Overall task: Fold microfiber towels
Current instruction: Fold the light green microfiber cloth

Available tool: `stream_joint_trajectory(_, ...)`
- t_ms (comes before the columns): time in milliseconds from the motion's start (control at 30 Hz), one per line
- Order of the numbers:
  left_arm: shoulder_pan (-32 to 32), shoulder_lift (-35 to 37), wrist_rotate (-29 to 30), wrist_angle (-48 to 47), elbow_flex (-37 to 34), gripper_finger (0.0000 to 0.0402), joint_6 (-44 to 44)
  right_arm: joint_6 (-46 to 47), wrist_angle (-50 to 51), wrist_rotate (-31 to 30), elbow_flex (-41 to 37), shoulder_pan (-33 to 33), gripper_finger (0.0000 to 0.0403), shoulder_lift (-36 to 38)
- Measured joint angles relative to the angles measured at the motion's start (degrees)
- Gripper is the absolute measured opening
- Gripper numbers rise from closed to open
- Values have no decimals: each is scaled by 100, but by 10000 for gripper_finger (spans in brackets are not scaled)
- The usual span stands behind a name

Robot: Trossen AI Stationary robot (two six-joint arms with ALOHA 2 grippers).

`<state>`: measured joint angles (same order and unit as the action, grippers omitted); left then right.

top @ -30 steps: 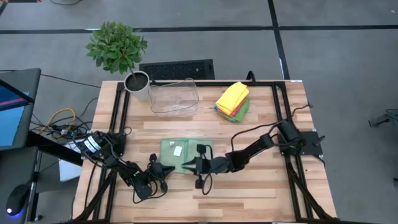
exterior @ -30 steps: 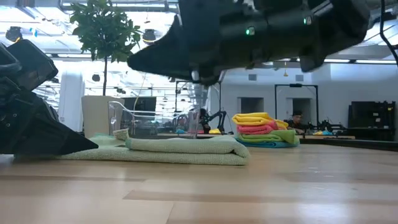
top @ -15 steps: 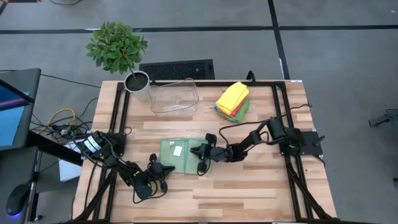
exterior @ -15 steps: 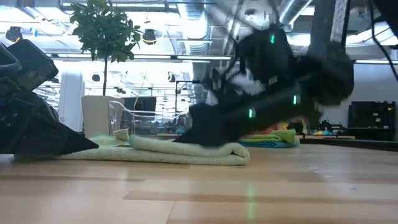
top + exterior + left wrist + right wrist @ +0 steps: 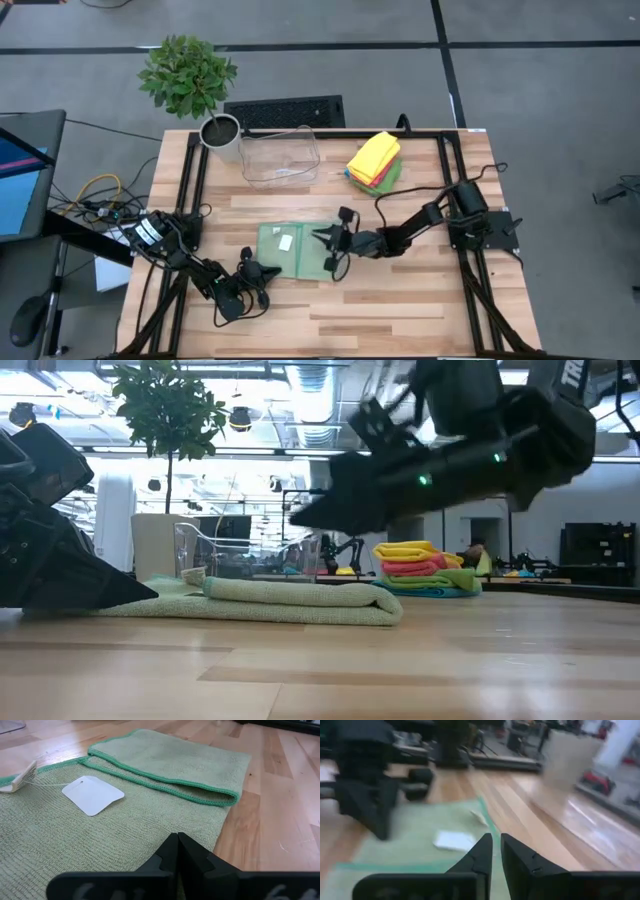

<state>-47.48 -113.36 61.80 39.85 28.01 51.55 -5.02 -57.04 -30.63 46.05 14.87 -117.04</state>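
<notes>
A pale sage green towel (image 5: pixel 290 248) lies flat on the table near the middle; it also shows in the low view (image 5: pixel 290 600). Its right part (image 5: pixel 175 760) is folded over onto the rest, and a white tag (image 5: pixel 92 795) lies on top. My left gripper (image 5: pixel 268 270) is shut at the towel's near left corner, low on the table (image 5: pixel 150 592). My right gripper (image 5: pixel 318 238) hovers above the folded part (image 5: pixel 295 520), slightly open and empty, with only a thin gap between its fingertips (image 5: pixel 495 842). My left gripper rests its shut fingertips (image 5: pixel 177 845) on the towel near its near left edge (image 5: pixel 150 840), slanting down from the table's left. The towel lies flat under them. Whether any cloth is caught between the fingers, I cannot tell.
A stack of folded yellow, pink and green towels (image 5: pixel 375 160) sits at the back right. A clear plastic bin (image 5: pixel 280 155) and a potted plant (image 5: pixel 220 130) stand at the back left. Bare wood lies along the table's near edge.
My right gripper went from above the towel's near edge down onto the folded part, then rose again and drew back a little toward the table's right edge. The towel stays folded where it lay.
</notes>
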Motion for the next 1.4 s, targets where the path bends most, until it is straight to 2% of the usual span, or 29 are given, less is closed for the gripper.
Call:
stream_joint_trajectory(200, 0, 0, 9, -2, 0, 0, 0, 901, -182, -14, -626, -225, 39, -242)
stream_joint_trajectory(400, 2, 0, 31, 32, 0, 0, 4, 1334, -375, 109, -550, -343, 12, -681)
stream_joint_trajectory(500, 4, 16, 41, 83, 0, 0, 4, 913, -727, 85, -565, -269, 16, -390)
stream_joint_trajectory(600, 3, 157, -44, 150, 5, 0, 51, 580, -909, 76, -542, -145, 33, 244)
stream_joint_trajectory(733, 2, 349, 114, 143, 7, 0, -50, 667, -756, 515, -421, 51, 46, 508)
stream_joint_trajectory(933, 22, 386, 301, 144, 7, 4, -63, 799, -561, 907, 510, 441, 29, -450)
stream_joint_trajectory(1100, 24, 476, 299, 212, 7, 28, -70, 755, -144, 1026, 1299, 579, 17, -1182)
stream_joint_trajectory(1400, 28, 685, 229, 157, 2, 94, -155, 1501, 198, 1333, 1563, 448, 33, -1735)
